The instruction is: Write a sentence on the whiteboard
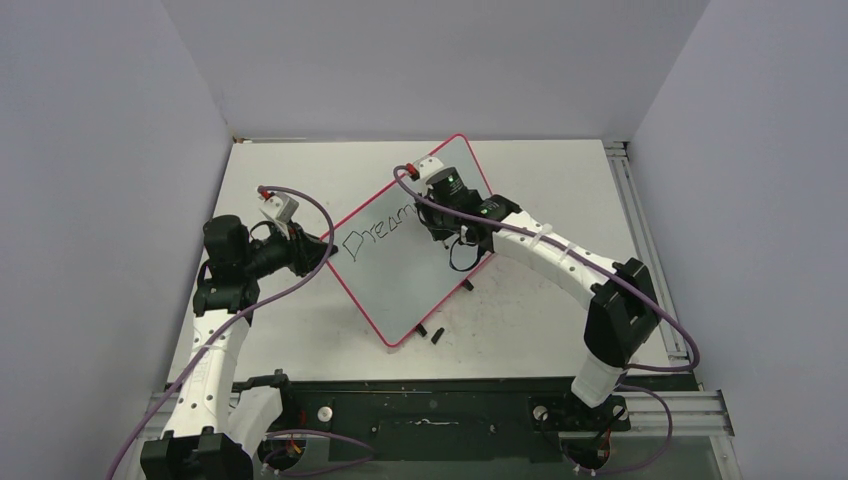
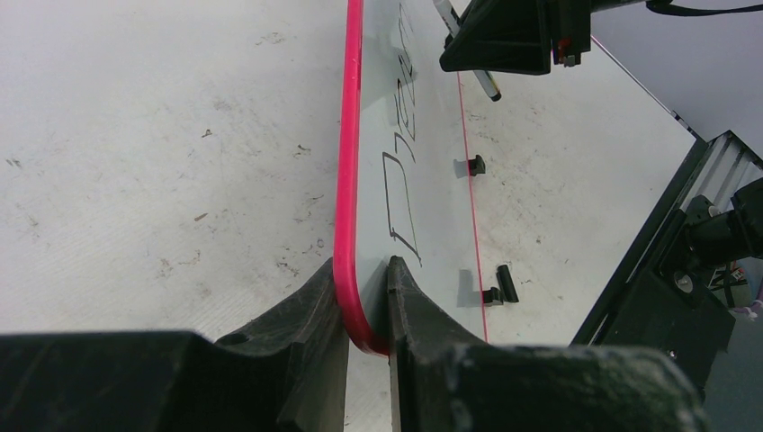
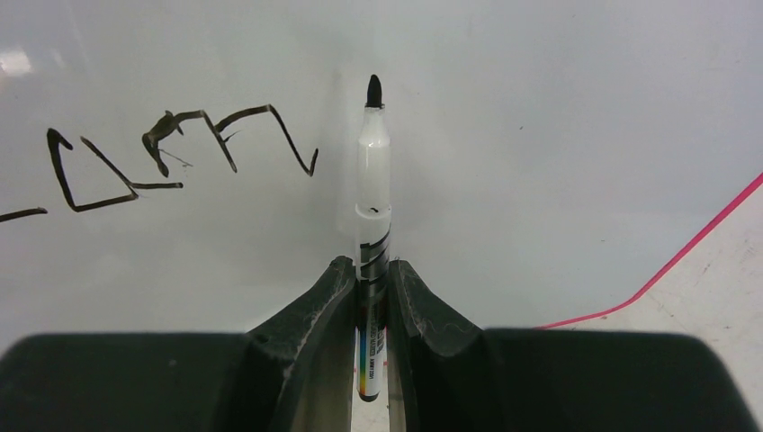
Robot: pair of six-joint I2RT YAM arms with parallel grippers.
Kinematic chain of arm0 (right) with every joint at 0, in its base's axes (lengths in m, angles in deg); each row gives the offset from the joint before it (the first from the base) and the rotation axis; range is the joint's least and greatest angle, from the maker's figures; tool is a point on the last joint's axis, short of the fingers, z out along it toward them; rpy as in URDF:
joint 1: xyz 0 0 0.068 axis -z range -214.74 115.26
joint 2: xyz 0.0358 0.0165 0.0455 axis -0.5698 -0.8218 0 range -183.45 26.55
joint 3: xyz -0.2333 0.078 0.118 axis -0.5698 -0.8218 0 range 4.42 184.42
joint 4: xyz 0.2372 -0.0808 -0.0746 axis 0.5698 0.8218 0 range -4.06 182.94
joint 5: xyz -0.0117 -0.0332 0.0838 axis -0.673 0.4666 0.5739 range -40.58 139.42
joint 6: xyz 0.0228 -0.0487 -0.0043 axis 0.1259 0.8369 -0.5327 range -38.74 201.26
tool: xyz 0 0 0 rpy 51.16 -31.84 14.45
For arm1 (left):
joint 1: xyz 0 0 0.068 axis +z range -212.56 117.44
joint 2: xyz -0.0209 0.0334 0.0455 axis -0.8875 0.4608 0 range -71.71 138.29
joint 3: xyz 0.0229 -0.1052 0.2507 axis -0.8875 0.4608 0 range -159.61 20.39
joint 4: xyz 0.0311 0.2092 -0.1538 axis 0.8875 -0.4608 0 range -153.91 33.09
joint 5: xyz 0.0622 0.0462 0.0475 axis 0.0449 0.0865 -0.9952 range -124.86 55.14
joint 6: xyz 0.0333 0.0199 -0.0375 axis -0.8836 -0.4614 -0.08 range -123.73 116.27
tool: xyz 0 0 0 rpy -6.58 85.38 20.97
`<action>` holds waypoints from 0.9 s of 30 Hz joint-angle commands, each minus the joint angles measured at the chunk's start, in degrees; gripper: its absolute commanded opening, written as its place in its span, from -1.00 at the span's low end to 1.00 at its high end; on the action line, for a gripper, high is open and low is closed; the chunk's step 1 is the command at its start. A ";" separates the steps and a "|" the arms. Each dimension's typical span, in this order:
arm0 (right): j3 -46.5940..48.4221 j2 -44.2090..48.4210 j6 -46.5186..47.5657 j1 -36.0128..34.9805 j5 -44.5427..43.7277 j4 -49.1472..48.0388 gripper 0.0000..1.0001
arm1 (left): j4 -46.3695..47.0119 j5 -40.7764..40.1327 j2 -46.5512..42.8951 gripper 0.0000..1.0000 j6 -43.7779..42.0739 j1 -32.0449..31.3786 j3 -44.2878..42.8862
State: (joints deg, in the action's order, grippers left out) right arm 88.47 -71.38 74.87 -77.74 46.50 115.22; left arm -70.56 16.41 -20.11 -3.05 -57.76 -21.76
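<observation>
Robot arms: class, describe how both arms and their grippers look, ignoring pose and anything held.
The left arm and right arm share white tubular links, bulky black joints and a purple cable trailing along each. The left gripper and right gripper each have two black wedge-shaped fingers.

The whiteboard sits tilted on the table, left hand at its left corner.

Scuffed white table, pink-rimmed whiteboard on it.
</observation>
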 commanded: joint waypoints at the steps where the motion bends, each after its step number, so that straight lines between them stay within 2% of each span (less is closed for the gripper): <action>1: 3.79 -0.38 1.22 0.80 -1.51 -0.08 -0.89 | -0.15 -1.61 -0.62 -1.00 -7.02 -0.40 0.13; 27: 5.88 -3.15 3.80 0.67 1.45 2.93 -0.89 | -0.14 -1.67 -0.79 -1.00 -7.02 -0.44 0.06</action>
State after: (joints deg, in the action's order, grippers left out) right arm 92.14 -74.61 77.08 -77.08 47.13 117.84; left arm -70.74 16.36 -20.16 -3.11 -57.76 -21.76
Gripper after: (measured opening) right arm 0.153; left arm 0.161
